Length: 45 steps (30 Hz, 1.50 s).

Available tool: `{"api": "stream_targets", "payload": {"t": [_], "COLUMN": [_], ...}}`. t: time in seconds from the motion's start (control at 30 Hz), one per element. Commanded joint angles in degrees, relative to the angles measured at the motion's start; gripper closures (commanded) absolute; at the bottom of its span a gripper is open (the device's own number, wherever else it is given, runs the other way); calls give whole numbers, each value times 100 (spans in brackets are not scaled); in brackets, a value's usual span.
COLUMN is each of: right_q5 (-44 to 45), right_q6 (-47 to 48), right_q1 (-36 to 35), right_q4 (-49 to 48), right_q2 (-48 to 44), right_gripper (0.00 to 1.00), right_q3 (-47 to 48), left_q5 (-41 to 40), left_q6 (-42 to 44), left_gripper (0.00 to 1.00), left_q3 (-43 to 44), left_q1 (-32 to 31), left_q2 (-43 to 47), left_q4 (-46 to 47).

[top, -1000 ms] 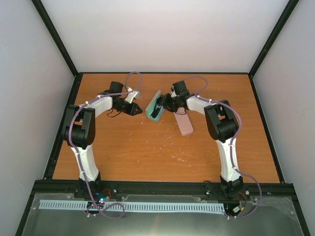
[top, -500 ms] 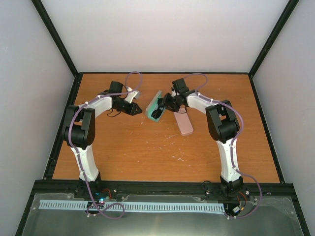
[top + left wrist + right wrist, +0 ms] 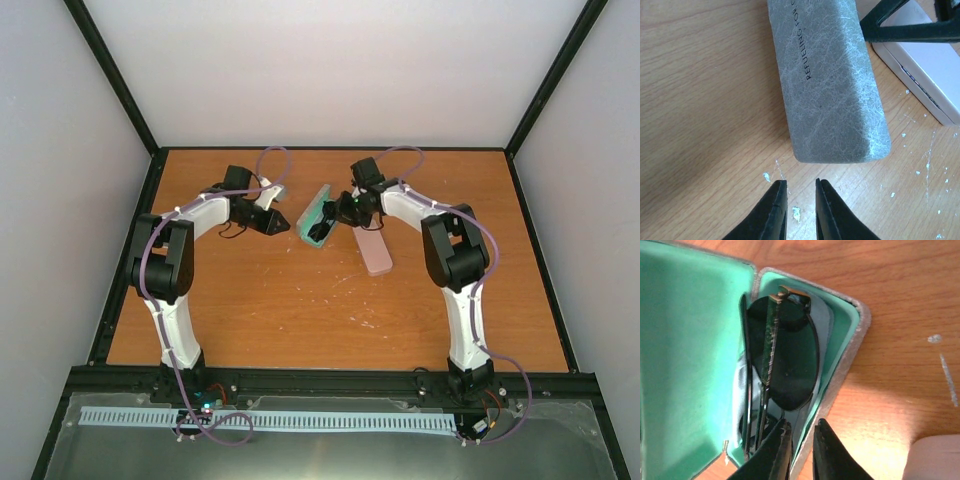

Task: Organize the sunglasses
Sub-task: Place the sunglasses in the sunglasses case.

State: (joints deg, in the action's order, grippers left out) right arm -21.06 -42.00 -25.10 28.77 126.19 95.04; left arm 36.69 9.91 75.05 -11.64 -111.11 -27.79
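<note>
The sunglasses [image 3: 787, 360] lie folded, dark lenses and thin black arms, inside an open grey case [image 3: 855, 335] with a green lining. In the top view the case [image 3: 315, 205] sits mid-table at the back, with the sunglasses [image 3: 320, 232] at its near end. My right gripper [image 3: 802, 422] straddles the case's right rim, one finger inside and one outside, closed to a narrow gap; in the top view the gripper [image 3: 333, 213] is at the case's right side. My left gripper [image 3: 800, 182] is slightly open and empty, just short of the case's grey shell [image 3: 830, 85].
A closed pink case [image 3: 372, 250] lies right of the open case, also seen in the left wrist view [image 3: 925, 70] and the right wrist view [image 3: 935, 460]. A pale grey camera is mounted on the left gripper. A black frame borders the table.
My right gripper has shifted slightly to the right and the open case has turned a little with it. The left arm has not moved.
</note>
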Motion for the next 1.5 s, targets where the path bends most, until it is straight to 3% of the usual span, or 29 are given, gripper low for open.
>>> {"api": "stream_targets", "payload": {"t": [0.0,0.1,0.7,1.03,1.17,1.23,1.47], "right_q5": [53,-45,-224,149,324,304,456], "right_q6": [17,30,-193,-41,-105,-112,-3], "right_q1": [14,-26,-196,-138,-53,-15,-29], "right_q4": [-313,-106,20,142,-69,-93,208], "right_q2": [-365,-39,713,-327,-836,-829,-492], "right_gripper": [90,97,97,90,93,97,97], "right_q3": [-9,372,763,219,-276,-407,-266], "left_q5": [10,22,16,-25,75,90,43], "left_q6": [-3,-7,-16,-58,-92,-97,-104], "left_gripper": [81,81,81,81,82,82,83], "left_q3": [128,148,70,364,575,647,799], "left_q1": [-40,-40,-40,-40,-48,-93,-314], "left_q2": [116,98,120,-1,-144,-205,-385], "left_q4": [110,137,237,253,223,213,197]}}
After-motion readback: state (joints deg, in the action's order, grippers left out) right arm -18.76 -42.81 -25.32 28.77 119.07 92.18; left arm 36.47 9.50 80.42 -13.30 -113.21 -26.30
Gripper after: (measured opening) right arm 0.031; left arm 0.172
